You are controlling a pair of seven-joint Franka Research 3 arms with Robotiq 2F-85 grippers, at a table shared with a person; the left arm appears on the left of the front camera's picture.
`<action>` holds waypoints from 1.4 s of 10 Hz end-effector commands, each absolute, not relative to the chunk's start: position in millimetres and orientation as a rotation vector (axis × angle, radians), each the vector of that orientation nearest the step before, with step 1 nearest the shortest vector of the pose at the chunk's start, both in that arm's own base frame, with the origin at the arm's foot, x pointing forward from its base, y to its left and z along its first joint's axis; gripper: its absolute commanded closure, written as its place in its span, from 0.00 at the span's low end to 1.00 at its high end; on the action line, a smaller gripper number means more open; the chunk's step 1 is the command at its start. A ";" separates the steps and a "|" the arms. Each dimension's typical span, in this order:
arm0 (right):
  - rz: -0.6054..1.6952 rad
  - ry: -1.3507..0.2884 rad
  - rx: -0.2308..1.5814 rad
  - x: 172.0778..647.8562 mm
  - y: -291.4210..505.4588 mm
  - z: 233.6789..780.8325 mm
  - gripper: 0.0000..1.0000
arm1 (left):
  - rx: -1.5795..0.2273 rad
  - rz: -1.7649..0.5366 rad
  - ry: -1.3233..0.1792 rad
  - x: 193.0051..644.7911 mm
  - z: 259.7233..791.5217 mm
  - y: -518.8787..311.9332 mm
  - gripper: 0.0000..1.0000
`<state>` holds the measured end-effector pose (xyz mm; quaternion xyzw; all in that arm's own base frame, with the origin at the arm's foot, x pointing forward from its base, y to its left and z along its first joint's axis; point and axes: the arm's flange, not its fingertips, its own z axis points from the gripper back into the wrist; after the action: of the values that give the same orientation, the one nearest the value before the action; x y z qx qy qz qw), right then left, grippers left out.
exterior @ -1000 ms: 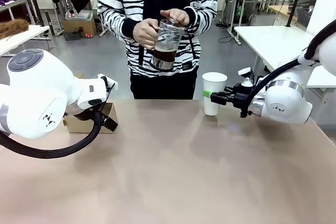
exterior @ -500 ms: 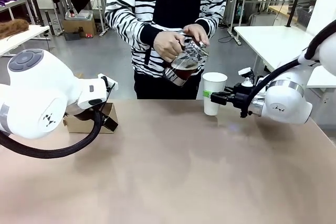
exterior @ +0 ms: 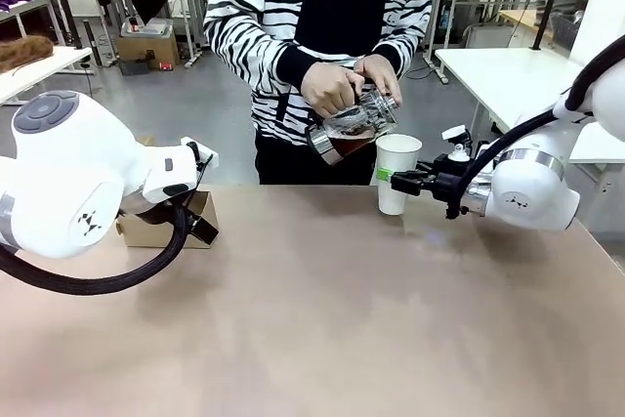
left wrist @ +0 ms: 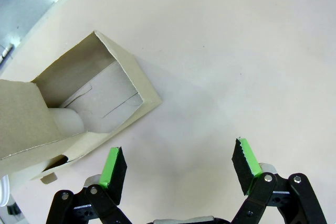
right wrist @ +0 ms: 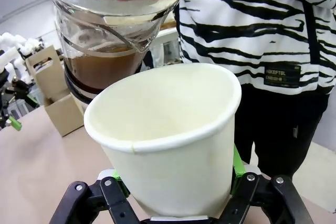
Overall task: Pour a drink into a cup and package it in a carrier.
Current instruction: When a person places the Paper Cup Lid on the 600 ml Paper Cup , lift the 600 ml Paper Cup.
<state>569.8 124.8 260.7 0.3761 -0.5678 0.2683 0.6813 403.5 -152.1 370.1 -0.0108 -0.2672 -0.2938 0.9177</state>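
Observation:
The white paper cup (exterior: 395,171) stands upright at the table's far right, with my right gripper (exterior: 393,179) shut on its lower half. In the right wrist view the cup (right wrist: 168,135) rises between the green pads (right wrist: 236,163), and its inner wall looks white. A person's two hands hold the glass press jug (exterior: 354,124) tilted, spout just over the cup's rim. The dark brown drink (right wrist: 100,69) sits in the jug (right wrist: 113,30). My left gripper (left wrist: 181,163) hangs open above the table beside the brown carrier (left wrist: 79,108). Behind my left arm stands the carrier (exterior: 161,229).
The person in a striped top stands at the far edge, right behind the cup. My left arm (exterior: 78,178) bulks over the table's left side. Bare table surface (exterior: 322,319) spreads across the middle and front. Another white table (exterior: 508,75) stands behind my right arm.
The person has brought the jug from chest height down and to the right, tipping it toward the cup. Both arms and the cup have stayed still.

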 end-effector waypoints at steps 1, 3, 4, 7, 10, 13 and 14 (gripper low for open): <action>0.599 -1.278 0.842 569.8 127.3 264.5 0.20 | -0.025 -0.604 -0.550 403.4 370.5 -151.7 0.00; 0.599 -1.278 0.842 569.8 127.3 264.5 0.20 | -0.025 -0.604 -0.550 403.4 370.5 -151.7 0.00; 0.599 -1.278 0.842 569.8 127.3 264.5 0.20 | -0.025 -0.604 -0.550 403.4 370.5 -151.7 0.00; 0.599 -1.278 0.842 569.8 127.3 264.5 0.20 | -0.025 -0.604 -0.550 403.4 370.5 -151.7 0.00; 0.599 -1.278 0.842 569.8 127.3 264.5 0.20 | -0.025 -0.604 -0.550 403.4 370.5 -151.7 0.00; 0.599 -1.278 0.842 569.8 127.3 264.5 0.20 | -0.025 -0.604 -0.550 403.4 370.5 -151.7 0.00; 0.599 -1.278 0.842 569.8 127.3 264.5 0.20 | -0.025 -0.604 -0.550 403.4 370.5 -151.7 0.00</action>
<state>569.8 124.9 260.7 0.3761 -0.5677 0.2683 0.6813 403.5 -152.1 370.1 -0.0108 -0.2672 -0.2938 0.9177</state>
